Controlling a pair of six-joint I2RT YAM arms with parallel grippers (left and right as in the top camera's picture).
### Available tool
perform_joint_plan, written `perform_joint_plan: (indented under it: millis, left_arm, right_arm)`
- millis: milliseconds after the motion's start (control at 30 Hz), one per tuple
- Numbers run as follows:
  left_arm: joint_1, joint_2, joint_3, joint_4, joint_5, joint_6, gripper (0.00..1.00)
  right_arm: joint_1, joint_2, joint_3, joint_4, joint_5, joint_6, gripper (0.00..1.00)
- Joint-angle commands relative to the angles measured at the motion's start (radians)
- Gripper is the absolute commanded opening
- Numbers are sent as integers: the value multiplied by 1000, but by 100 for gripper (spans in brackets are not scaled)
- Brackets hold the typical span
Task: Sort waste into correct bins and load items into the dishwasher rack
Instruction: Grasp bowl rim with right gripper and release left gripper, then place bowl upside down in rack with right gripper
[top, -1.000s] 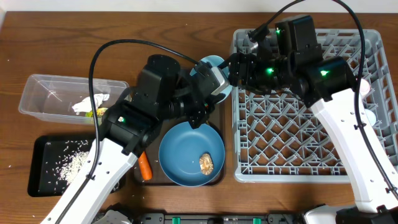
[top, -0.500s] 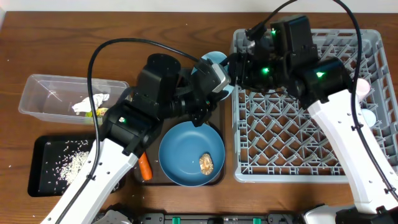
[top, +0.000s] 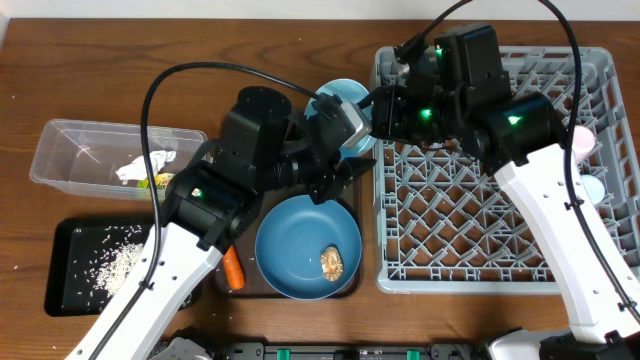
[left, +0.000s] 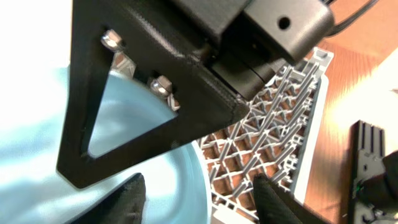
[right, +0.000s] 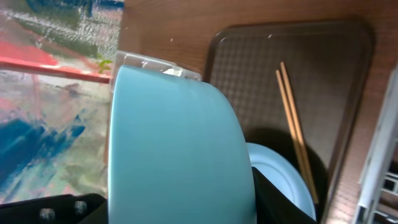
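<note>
1. Pale blue and small, the bowl (top: 338, 98) hangs above the wooden counter (top: 60, 70) just off the dishwasher rack's (top: 470, 230) far-left corner in the overhead view. The left gripper (top: 340, 142) and right gripper (top: 378, 112) meet at it. This looks like a handover. To do it well, the left arm should draw clear away from the rack before the right arm carries the bowl over the rack's wall and stands it between pegs.
2. From the left wrist, the bowl (left: 37, 162) fills the side away from the rack (left: 280, 130). The left gripper (left: 202, 196) has its jaws spread wide, straddling the rim without pinching. One black triangular finger (left: 186, 106) of the right gripper lies against the bowl.
3. From the right wrist, the bowl (right: 180, 155) sits edge-on in the right gripper (right: 168, 208), whose jaws seem clamped on it. It is tipped slightly, roughly flat. Being round, it has no long axis, and I cannot tell which way its mouth faces. Chopsticks (right: 295, 130) lie on the brown tray (right: 249, 68) beside the rack.
</note>
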Motion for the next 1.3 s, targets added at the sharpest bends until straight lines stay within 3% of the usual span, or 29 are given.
perform_joint_plan:
  millis: [0, 467, 900, 1133, 1267]
  left_arm:
    - [-3, -2, 22, 0, 16, -4, 64]
    - [-2, -55, 22, -3, 13, -19, 72]
    - [0, -107, 22, -47, -13, -19, 73]
    - [0, -107, 22, -64, -18, -18, 73]
    - [0, -107, 22, -64, -18, -18, 73]
  right_arm:
    - [-22, 3, -1, -5, 44, -42, 38]
    - [-116, -26, 0, -121, 338, -111, 41]
    - [-166, -32, 0, -251, 962, -154, 43]
    - [-167, -30, 0, -208, 1310, -328, 44]
    - [-167, -30, 0, -171, 1309, -389, 46]
